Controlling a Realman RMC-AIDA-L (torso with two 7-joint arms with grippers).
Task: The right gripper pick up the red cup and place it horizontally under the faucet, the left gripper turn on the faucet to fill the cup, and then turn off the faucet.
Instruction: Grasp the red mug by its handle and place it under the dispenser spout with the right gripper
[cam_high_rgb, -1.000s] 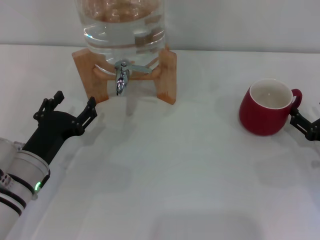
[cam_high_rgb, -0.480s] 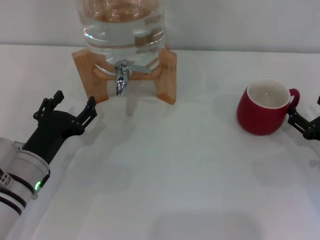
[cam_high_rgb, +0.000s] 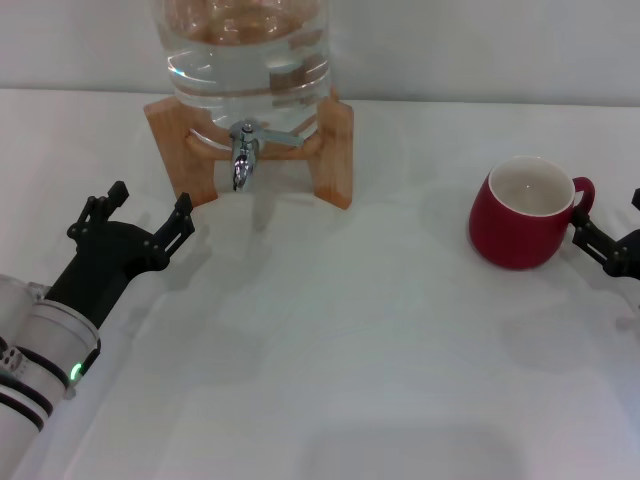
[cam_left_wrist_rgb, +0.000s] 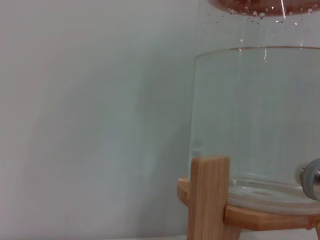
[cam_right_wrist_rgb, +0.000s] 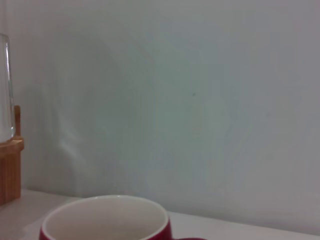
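The red cup (cam_high_rgb: 522, 215) stands upright on the white table at the right, its handle turned toward my right gripper (cam_high_rgb: 607, 216). That gripper reaches in from the right edge and is open, one finger (cam_high_rgb: 588, 238) against the cup's side below the handle, the other at the frame edge. The cup's cream rim (cam_right_wrist_rgb: 105, 217) fills the lower part of the right wrist view. The chrome faucet (cam_high_rgb: 243, 150) hangs from the clear water jar (cam_high_rgb: 245, 50), lever sideways, no water running. My left gripper (cam_high_rgb: 146, 203) is held open above the table to the left of the stand.
The jar sits on a wooden stand (cam_high_rgb: 335, 150) at the back centre, also seen as wooden stand (cam_left_wrist_rgb: 207, 195) close up. A pale wall rises behind the white table (cam_high_rgb: 380, 330).
The red cup has slid a little to the left, and my right gripper has moved left with it, its second finger coming into view. The left arm has stayed still.
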